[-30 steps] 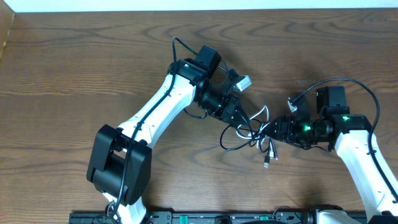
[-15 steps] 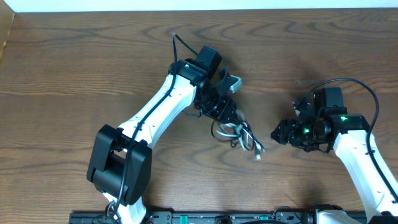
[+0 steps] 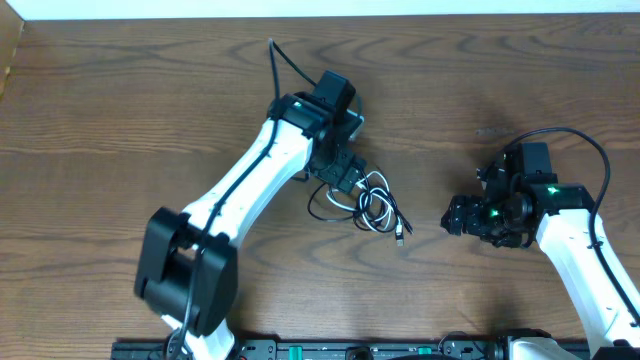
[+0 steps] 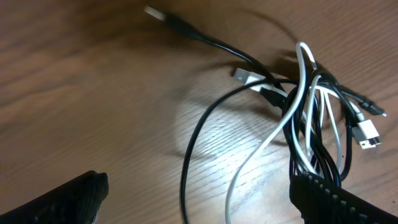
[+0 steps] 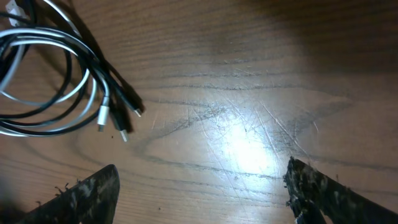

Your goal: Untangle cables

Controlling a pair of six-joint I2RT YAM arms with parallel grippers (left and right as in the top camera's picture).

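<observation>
Cables: tangle of thin, short charging cables, two black and one white [image 3: 375,205], lies loose on the brown wooden table [image 3: 120,120]; strands loop through one another and cross near the middle; it sits just under the left arm's tip, well apart from the right arm
Left gripper: black two-finger left gripper [image 4: 199,186] stands spread wide, gripping nothing; the bundle's thickest part runs under the finger at the right edge of the wrist view
Right gripper: black two-finger right gripper [image 5: 202,186] is also wide apart and empty; only bare wood lies between its fingers; the cables show at the upper left of its view
Risk, blind pinch: closing where the strands bunch would likely catch several at once; a pull would then tighten the knot, not loosen it
Risk, dragging: with one arm pulling and nothing pinning the rest, the light bundle may simply slide across the wood as a whole
Risk, plugs: the small silver plug end [image 4: 368,132] and its neighbours could snag in a loop if drawn through; a hard tug might strain the joint
</observation>
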